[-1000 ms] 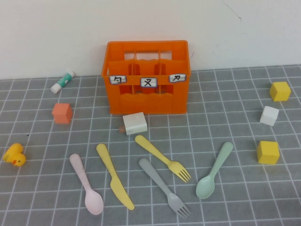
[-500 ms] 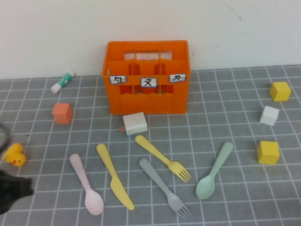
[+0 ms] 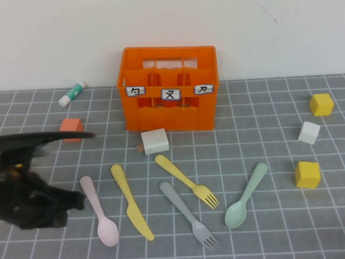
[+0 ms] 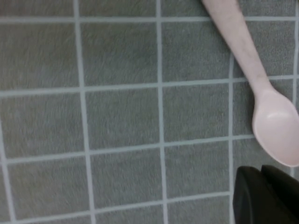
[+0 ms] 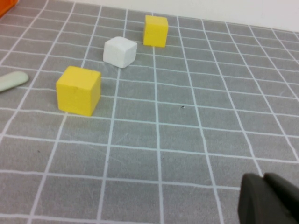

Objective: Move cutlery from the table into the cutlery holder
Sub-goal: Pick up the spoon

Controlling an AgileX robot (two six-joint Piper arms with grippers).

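L gripper (image 3: 75, 200) hovers low over worktop (image 3: 259, 237), just beside pink spoon (image 3: 99, 211) handle; can't tell how far open, holds nothing seen. R gripper (image 5: 268, 198): only a dark corner shows, state unclear. Cutlery holder (image 3: 168, 89) stands at back; all cutlery lies in front of it.

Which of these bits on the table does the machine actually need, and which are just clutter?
Needed: pink spoon, yellow knife, yellow fork, grey fork, green spoon, orange crate, left pincer by the pink spoon. The right pincer is well away from the cubes.

Clutter: yellow cubes, white cube, pink cube, white block, glue stick.
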